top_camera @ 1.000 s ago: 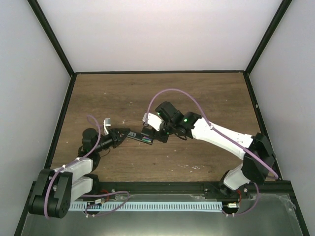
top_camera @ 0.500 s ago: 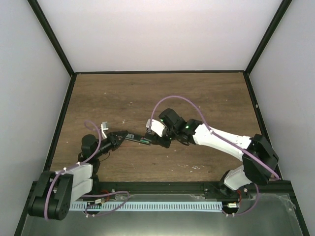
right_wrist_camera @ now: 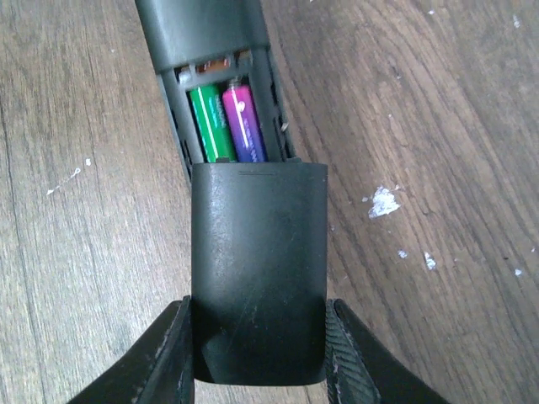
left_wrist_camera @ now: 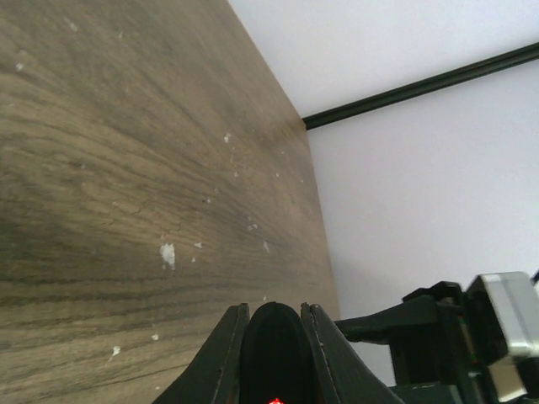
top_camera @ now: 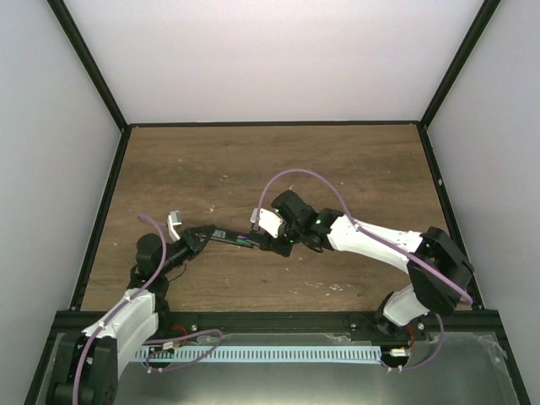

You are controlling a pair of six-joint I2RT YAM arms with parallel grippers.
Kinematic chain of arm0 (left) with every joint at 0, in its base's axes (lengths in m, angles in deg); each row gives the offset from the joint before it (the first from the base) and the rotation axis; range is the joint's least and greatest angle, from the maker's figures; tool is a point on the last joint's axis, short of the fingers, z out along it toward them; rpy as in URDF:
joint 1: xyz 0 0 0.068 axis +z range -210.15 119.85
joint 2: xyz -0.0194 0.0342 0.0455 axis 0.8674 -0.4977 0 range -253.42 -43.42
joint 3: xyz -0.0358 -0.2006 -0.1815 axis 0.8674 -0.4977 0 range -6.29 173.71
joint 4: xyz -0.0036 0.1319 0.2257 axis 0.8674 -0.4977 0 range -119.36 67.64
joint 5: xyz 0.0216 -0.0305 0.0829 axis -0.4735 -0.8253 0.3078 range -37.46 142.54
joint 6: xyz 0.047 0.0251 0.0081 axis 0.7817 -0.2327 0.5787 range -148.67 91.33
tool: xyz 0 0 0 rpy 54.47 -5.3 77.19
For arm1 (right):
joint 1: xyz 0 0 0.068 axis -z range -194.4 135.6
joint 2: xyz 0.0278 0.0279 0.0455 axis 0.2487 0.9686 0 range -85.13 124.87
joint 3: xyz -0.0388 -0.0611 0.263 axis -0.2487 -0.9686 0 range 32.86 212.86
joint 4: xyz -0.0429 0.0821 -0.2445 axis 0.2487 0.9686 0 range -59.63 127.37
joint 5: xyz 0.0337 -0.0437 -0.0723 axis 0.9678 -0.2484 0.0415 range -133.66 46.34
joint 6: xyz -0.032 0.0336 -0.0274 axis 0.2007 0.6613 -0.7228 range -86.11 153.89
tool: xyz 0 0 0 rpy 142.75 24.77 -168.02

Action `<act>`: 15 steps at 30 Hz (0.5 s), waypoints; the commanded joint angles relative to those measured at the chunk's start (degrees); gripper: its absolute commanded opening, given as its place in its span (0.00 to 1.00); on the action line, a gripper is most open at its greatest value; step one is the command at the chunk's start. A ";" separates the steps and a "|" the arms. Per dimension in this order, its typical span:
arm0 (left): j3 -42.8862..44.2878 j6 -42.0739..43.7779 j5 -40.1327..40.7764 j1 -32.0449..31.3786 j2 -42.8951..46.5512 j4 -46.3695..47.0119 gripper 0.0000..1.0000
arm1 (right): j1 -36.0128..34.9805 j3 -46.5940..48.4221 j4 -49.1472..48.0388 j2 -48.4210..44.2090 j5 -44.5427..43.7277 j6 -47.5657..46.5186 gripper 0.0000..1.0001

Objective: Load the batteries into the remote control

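Both arms hold the remote control (top_camera: 232, 239) left of worktop (top_camera: 253, 160) centre.
Overhead: left end effector (top_camera: 205, 235) clamps one end. Left wrist: fingers (left_wrist_camera: 226, 353) pinch it. Right wrist: right end effector (right_wrist_camera: 258, 353) grips battery cover (right_wrist_camera: 258, 269); green battery (right_wrist_camera: 210, 124) and purple battery (right_wrist_camera: 244, 126) are seated.

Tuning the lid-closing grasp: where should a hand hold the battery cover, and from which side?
Pinch the battery cover across its two long side edges, at the end away from the batteries, coming in from that end along the remote. The flat parallel sides suit a pinch, and the leading edge is left free to slide. The right hand grips it so.
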 commanded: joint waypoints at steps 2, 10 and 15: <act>-3.39 2.99 -0.69 0.10 -5.45 1.48 0.00 | 0.10 4.19 -0.55 -0.08 -3.06 0.01 0.24; 0.29 3.33 -5.08 0.10 -23.60 15.60 0.00 | 1.19 6.50 1.76 -1.82 -9.21 1.22 0.24; 1.35 1.75 -6.44 0.08 -33.62 25.31 0.00 | 2.98 4.21 1.62 -3.21 -7.77 2.42 0.24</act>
